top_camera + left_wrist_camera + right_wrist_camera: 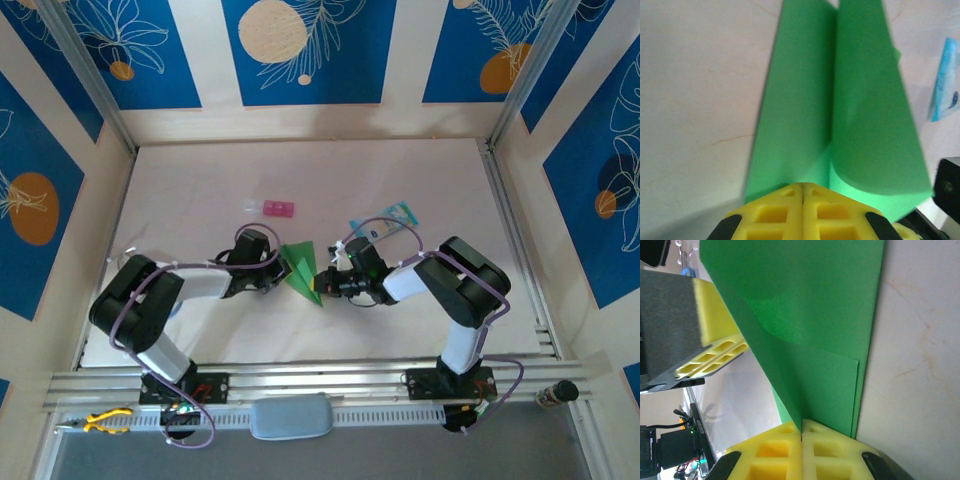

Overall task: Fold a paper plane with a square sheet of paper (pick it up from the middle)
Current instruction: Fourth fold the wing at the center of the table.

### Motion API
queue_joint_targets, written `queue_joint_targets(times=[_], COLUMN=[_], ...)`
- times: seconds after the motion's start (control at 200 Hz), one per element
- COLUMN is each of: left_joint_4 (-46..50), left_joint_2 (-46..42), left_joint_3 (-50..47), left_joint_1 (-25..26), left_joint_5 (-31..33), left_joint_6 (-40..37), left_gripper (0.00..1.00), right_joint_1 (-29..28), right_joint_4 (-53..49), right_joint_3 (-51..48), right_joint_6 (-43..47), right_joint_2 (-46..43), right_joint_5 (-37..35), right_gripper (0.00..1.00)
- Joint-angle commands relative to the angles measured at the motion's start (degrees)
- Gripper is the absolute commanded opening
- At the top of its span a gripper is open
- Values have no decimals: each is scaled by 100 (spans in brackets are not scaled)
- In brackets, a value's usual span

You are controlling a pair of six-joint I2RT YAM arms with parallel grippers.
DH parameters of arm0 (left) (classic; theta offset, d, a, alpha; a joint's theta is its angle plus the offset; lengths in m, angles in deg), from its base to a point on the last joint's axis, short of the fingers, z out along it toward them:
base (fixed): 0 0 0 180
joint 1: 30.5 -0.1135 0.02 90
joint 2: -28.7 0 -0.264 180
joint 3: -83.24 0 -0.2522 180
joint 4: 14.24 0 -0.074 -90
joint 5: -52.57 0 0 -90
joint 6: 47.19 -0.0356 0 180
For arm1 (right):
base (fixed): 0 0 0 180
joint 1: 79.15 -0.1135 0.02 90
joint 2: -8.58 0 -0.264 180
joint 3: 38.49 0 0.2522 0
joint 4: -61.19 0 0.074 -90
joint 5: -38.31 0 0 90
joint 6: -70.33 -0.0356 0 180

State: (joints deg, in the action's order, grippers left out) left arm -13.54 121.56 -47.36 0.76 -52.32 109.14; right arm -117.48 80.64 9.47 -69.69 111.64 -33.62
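The paper plane, half folded, lies mid-way across the table between your arms. Left gripper and right gripper each clench an edge, so press evenly along the centre crease and avoid tearing.

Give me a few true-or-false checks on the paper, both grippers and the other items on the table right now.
1. The left gripper and right gripper are each shut on the paper. True.
2. The paper lies flat and unfolded. False: it is already folded, with a crease down it and one flap curling up.
3. The pink block rests on the paper. False: it lies apart from it, farther from the arms' bases.
4. The blue packet lies on the right arm's side of the paper. True.
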Motion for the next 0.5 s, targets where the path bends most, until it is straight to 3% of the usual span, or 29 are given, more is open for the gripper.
queue_joint_targets(times=[0.0, 0.175, 0.495], left_joint_4=[354, 419, 573], left_joint_2=[182, 242, -186], left_joint_3=[205, 39, -266], left_joint_1=[37, 44, 46], left_joint_5=[16, 102, 492], left_joint_6=[47, 281, 460], left_gripper=[6, 0, 0], right_joint_1=[31, 9, -61], right_joint_4=[-161, -148, -61], right_joint_3=[-132, -176, -212], right_joint_6=[125, 137, 55], right_joint_2=[-106, -148, -124], right_joint_5=[-144, -181, -172], right_gripper=[0, 0, 0])
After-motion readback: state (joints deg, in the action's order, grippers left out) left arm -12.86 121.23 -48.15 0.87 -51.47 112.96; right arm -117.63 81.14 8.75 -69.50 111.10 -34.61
